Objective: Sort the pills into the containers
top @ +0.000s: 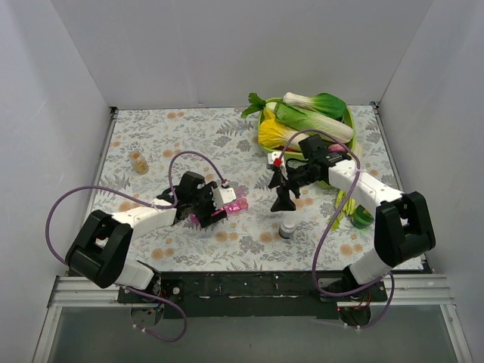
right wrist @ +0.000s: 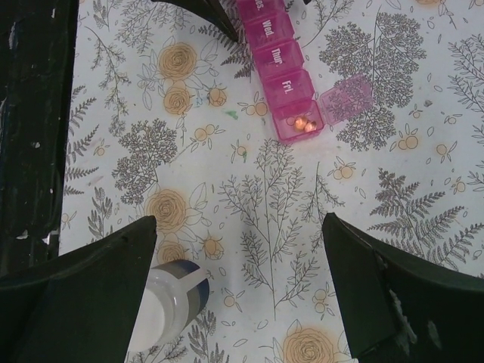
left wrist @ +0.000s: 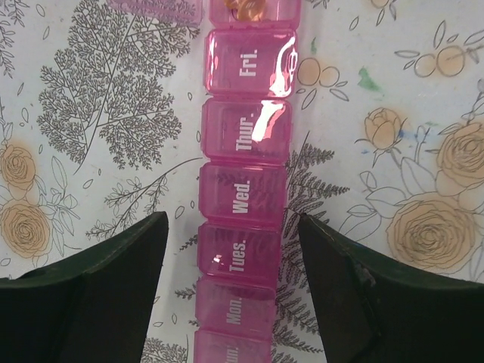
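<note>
pink pill organiser [left wrist: 240, 204], labelled mon., tues., wed., thur., fri.

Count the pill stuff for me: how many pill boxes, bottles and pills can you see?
Pink pill organiser: 1
Bottles: 2 (white bottle, small amber bottle)
Orange pills showing in its open end: 2
Total: 5

Both my arms reach inward over the desk. My left gripper [left wrist: 233, 224] sits low, jaws wide apart. My right gripper [right wrist: 239, 225] points down, jaws equally spread.
</note>
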You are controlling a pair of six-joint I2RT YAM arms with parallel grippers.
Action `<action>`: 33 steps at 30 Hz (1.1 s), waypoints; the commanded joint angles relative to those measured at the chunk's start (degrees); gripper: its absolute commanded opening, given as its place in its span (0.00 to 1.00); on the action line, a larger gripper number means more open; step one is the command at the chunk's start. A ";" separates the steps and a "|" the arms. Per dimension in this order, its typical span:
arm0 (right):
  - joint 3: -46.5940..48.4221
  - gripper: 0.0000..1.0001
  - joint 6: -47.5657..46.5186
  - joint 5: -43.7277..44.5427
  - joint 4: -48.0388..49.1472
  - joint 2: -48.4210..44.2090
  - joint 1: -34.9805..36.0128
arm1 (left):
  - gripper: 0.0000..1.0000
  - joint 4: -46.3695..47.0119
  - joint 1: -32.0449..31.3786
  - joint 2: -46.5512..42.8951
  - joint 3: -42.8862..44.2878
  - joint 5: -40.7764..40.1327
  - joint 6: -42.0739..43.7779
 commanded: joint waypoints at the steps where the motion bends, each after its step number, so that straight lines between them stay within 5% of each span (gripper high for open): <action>1: 4.00 0.98 1.18 -0.98 0.69 2.53 0.78 | 0.65 0.17 -0.50 0.85 0.77 -2.70 1.08; 9: 10.24 0.98 2.05 -2.65 -0.62 9.04 2.36 | 0.40 0.00 -1.64 -0.29 -0.55 -2.35 0.64; 16: 17.89 0.98 0.92 -4.15 -4.84 16.86 4.64 | 0.30 -0.44 -4.80 -1.69 -3.79 -0.59 -1.64; 33: 24.92 0.97 2.50 0.16 -5.37 29.34 6.76 | 0.25 3.07 -7.26 -1.35 -6.53 -0.50 -4.90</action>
